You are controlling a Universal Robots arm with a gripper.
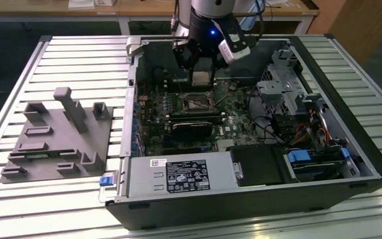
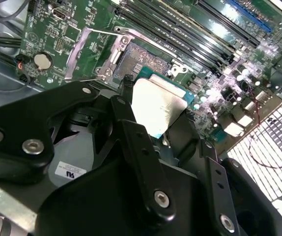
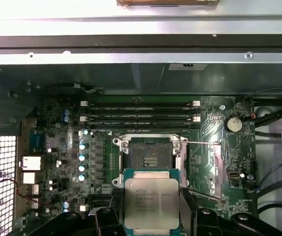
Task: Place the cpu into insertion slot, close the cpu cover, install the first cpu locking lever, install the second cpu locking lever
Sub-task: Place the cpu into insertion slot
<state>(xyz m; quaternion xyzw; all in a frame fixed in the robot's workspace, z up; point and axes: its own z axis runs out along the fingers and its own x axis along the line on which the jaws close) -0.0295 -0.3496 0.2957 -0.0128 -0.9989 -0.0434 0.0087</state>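
Watching the exterior view, I am seeing the gripper (image 1: 202, 74) hanging at the upper middle of the frame, inside the open computer case (image 1: 350, 149) that is lying on the slatted table (image 1: 45, 199). Its fingers are clamping the cpu (image 1: 202, 78), which is hovering above the green motherboard (image 1: 234, 117), just beyond the insertion slot (image 1: 199, 102) and not touching it. A grey fixture (image 1: 58, 139) is sitting on the table toward the exterior view's left, well apart from the case.

In the second wrist view, the black fingers (image 2: 131, 132) are pinching the cpu (image 2: 158, 110) by its edges, its pale metal face showing. The insertion slot (image 2: 141, 59) is lying bare just past it, and the cpu cover (image 2: 76, 54) is standing swung open beside the slot.

In the first wrist view, I am looking down on the cpu (image 3: 151, 204) sitting between the fingers (image 3: 109, 216). The insertion slot (image 3: 151, 155) is lying between the chip and the memory slots (image 3: 141, 118), with the cpu cover (image 3: 220, 167) flipped away to one side.
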